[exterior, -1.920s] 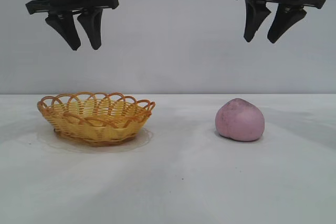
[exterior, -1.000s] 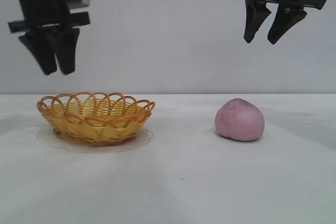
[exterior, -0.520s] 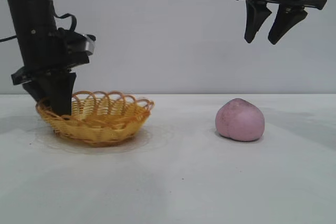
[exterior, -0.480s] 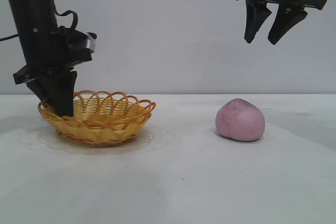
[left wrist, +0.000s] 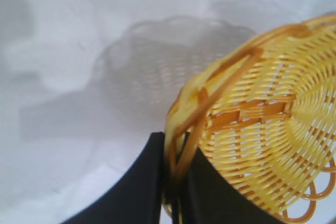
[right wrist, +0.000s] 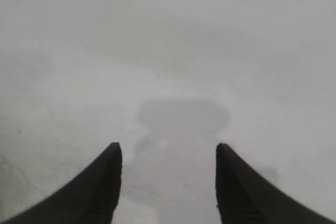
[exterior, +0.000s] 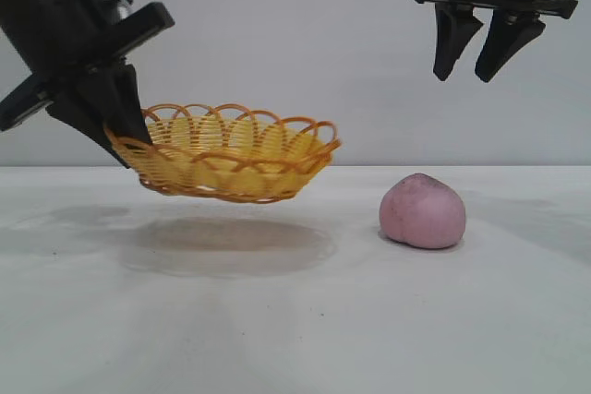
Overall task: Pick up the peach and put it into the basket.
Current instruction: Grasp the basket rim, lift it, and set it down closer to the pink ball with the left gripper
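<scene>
The left hand (exterior: 125,140) is clamped on the rim of the basket (exterior: 231,163) at the basket's end nearest the desk's left edge, and holds it in the air. The basket hangs clear of the desk (exterior: 295,320), tilted, with its free end pointing toward the desk's right side and riding a little lower than the gripped end. Its shadow lies on the white surface directly beneath it. In the left wrist view the two dark fingers (left wrist: 142,182) are pressed together on the looped wicker rim (left wrist: 181,135), one finger inside the basket and one outside, with the woven yellow bowl (left wrist: 262,129) spreading away from them.

The peach (exterior: 422,211) sits on the desk toward the right side, upright on its flat base, well apart from the lifted basket and lower than it. Nothing touches it.

The right hand (exterior: 471,43) hangs high above the desk's right part, above the peach and slightly toward the right edge of it, with its fingers spread open and holding nothing. From the right wrist view its two fingertips (right wrist: 107,182) frame only bare desk and their own shadow.
</scene>
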You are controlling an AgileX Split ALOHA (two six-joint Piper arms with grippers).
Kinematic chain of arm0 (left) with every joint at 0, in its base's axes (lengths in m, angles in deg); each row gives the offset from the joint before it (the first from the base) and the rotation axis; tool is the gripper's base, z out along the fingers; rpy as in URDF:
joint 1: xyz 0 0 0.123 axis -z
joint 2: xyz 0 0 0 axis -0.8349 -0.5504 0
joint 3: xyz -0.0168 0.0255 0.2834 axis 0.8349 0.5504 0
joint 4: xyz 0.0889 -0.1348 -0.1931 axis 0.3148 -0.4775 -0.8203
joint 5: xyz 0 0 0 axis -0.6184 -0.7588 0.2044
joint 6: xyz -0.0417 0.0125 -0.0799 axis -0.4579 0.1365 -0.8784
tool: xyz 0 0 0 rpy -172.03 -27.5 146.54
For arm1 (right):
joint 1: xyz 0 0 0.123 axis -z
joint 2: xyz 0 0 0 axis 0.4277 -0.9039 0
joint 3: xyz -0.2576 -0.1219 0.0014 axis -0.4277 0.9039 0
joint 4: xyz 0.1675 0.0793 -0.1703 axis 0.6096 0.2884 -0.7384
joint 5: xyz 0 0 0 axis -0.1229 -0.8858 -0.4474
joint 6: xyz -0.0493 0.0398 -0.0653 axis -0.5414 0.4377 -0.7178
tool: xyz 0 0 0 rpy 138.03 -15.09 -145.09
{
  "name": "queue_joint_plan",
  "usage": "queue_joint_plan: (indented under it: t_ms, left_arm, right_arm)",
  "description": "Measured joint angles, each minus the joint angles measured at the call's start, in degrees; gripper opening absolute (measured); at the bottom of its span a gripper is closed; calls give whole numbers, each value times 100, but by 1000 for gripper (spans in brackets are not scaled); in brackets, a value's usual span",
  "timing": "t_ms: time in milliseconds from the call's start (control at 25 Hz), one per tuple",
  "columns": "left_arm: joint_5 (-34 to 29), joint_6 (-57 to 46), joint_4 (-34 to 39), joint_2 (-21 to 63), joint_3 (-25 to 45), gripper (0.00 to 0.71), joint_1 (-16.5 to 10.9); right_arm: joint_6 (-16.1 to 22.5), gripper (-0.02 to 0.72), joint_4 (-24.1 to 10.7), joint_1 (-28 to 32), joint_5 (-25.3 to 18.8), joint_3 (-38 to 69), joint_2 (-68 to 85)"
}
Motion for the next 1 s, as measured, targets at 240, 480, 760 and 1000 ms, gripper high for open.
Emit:
queue_joint_plan:
  t_ms: [240,480,760,1000]
  left_arm:
    - [607,490,-1137,110,1034,0,290]
    - [716,600,-1376,86,1089,0,297]
    - [706,613,-1376,-181,1113,66,297]
    - [662,613,-1376,-185,1113,235,297]
  right_arm:
    - [-13,378,34,0,-58,0,0]
    - [-22,378,72,0,-58,0,0]
    - [-113,378,118,0,-58,0,0]
    - [-157,378,118,0,-58,0,0]
